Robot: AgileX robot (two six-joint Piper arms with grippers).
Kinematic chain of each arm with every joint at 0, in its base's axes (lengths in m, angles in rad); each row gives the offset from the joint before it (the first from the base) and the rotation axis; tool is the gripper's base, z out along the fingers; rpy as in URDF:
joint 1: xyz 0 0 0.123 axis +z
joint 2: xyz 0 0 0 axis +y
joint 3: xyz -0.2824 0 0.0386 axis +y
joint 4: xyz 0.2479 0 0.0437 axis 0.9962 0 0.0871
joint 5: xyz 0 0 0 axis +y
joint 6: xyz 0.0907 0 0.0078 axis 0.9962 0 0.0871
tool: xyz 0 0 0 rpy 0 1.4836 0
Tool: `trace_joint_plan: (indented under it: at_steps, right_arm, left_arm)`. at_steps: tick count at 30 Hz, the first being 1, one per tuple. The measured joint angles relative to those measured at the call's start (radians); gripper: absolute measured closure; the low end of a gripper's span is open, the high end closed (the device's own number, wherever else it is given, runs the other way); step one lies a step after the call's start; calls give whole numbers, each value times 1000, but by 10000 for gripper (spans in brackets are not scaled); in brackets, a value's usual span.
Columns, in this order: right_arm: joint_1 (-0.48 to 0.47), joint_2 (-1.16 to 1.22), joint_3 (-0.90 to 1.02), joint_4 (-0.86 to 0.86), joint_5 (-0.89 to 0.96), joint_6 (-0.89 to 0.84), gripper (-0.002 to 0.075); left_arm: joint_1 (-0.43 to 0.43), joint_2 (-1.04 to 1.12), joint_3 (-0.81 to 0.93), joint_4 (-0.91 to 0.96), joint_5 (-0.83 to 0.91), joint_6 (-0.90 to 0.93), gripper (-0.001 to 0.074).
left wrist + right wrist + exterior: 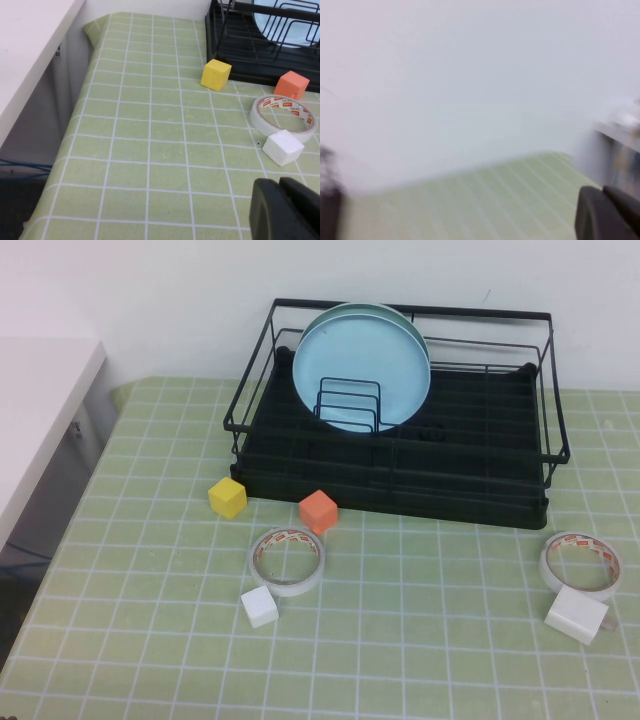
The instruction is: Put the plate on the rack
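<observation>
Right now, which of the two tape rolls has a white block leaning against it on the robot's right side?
The tape roll at the table's right edge, touching the larger white block. The other roll sits centrally, its small white cube touching it.

Approach to rack (400, 475) front rail obstructed by yellow cube (227, 498), orange cube (318, 511), tape roll (287, 560); open cloth (450, 640) left mid-table.

High view overlooks the rack (400, 440); left wrist view shares it.
</observation>
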Motion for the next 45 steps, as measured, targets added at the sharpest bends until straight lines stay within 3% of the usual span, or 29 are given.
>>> trace_joint_plan:
  at_steps: [5, 12, 18, 27, 45]
  right_arm:
    - [0, 0, 37, 232, -235, -39, 728]
    - [0, -101, 211, 556, -337, -388, 728]
    - [0, -121, 409, 602, -289, -475, 728]
    - [17, -121, 419, 777, -119, -749, 728]
    - [17, -121, 413, 805, -76, -772, 728]
  left_arm:
    - [0, 0, 0, 0, 0, 0, 737]
    - [0, 0, 0, 0, 0, -6, 737]
    - [0, 0, 0, 0, 0, -6, 737]
    - [0, 0, 0, 0, 0, -8, 737]
    - [0, 0, 0, 0, 0, -8, 737]
